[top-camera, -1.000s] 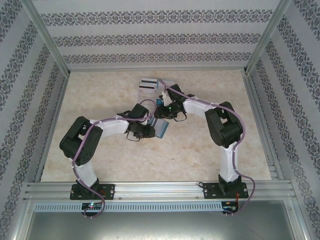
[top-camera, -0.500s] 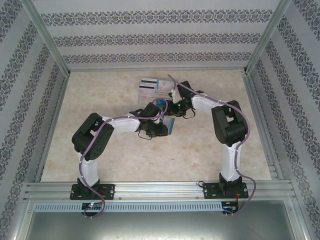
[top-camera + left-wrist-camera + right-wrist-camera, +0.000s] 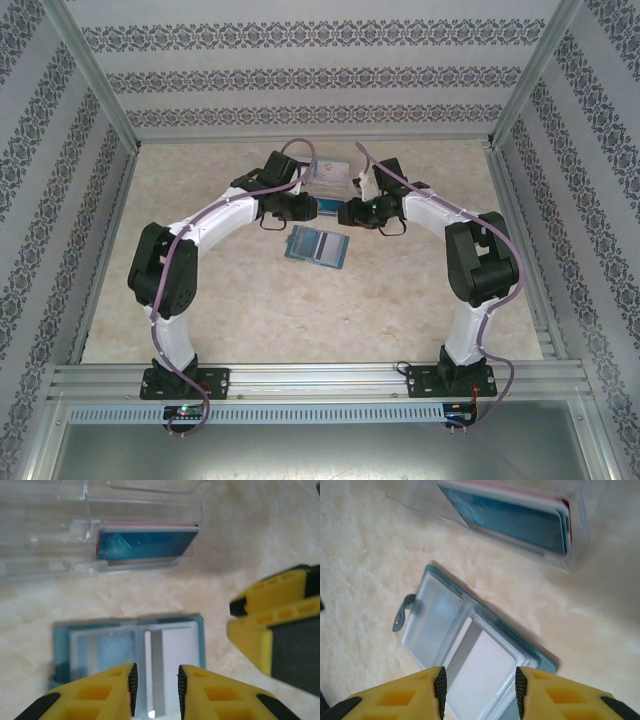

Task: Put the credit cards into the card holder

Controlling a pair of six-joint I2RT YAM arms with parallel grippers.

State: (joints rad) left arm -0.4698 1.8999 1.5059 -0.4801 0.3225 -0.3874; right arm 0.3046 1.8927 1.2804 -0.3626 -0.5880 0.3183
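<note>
Now the card holder (image 3: 317,246) lies open at 6 o'clock from the credit cards (image 3: 145,545). Left gripper (image 3: 155,690) and right gripper (image 3: 479,692) hang parted, empty.

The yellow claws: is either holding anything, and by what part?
Nothing is held. The left gripper and right gripper are both open and empty. The card holder lies open on the table; the credit cards sit in the clear tray.
</note>
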